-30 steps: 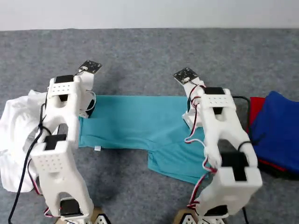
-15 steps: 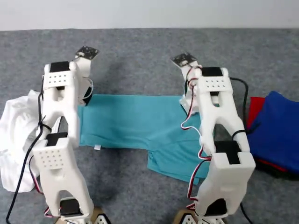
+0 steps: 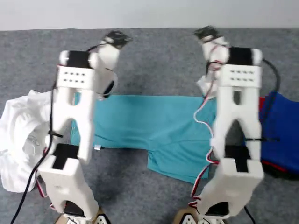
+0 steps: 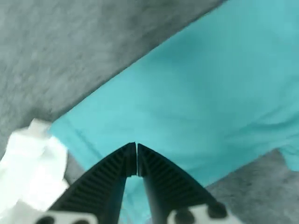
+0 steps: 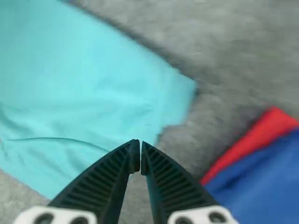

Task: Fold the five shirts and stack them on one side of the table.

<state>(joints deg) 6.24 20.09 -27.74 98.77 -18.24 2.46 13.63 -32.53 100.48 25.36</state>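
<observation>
A teal shirt (image 3: 140, 121) lies flat on the grey table, with a folded flap toward the front right. My left gripper (image 4: 136, 145) is shut with nothing in it, hovering above the teal shirt (image 4: 210, 84) near its left corner. My right gripper (image 5: 140, 142) is also shut and empty, above the teal shirt's (image 5: 70, 93) right edge. In the high view the left arm (image 3: 77, 79) and the right arm (image 3: 238, 74) stand raised over the shirt's two far corners.
A crumpled white shirt (image 3: 18, 130) lies at the table's left, also seen as the white shirt (image 4: 28, 163) in the left wrist view. A blue shirt (image 3: 280, 126) rests on a red shirt (image 3: 280, 165) at the right. Grey table (image 3: 154, 56) shows beyond the teal shirt.
Both arms have risen from low at the teal shirt's far corners and swung toward the far side. The teal shirt stays flat on the table.
</observation>
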